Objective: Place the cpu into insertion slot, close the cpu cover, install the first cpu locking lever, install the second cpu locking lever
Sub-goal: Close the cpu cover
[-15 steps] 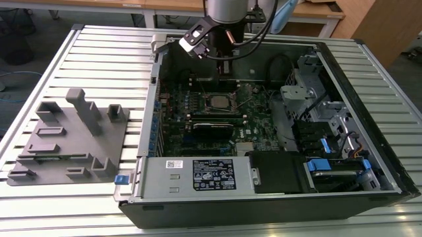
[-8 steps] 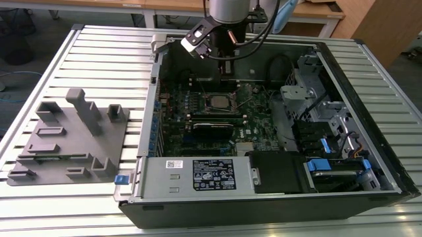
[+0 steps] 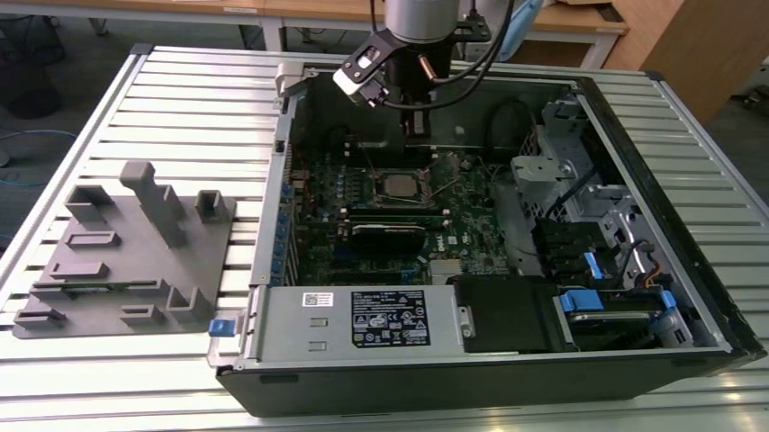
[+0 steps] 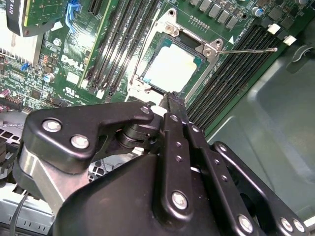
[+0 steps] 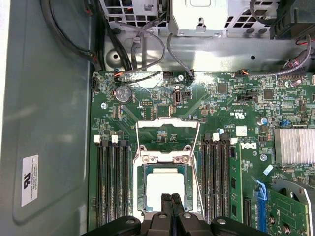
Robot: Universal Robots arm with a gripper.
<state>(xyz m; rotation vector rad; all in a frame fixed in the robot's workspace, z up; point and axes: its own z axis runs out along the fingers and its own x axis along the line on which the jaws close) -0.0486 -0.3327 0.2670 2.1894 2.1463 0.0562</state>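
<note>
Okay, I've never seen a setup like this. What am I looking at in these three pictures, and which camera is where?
This is a robot arm working inside an open computer case that lies on a slatted table. The exterior view comes from a camera off the arm and takes in the whole scene. Both wrist views come from cameras riding on the arm, looking past its tool at the green board. The tool, the arm's grasping part, looks shut and holds nothing; it hangs close over the chip socket. The cpu, a silvery square chip, already sits there, with the metal cover framing it. A thin lever sticks out beside it, seemingly unlatched. A grey tray lies by the case, on the exterior view's left.
</note>
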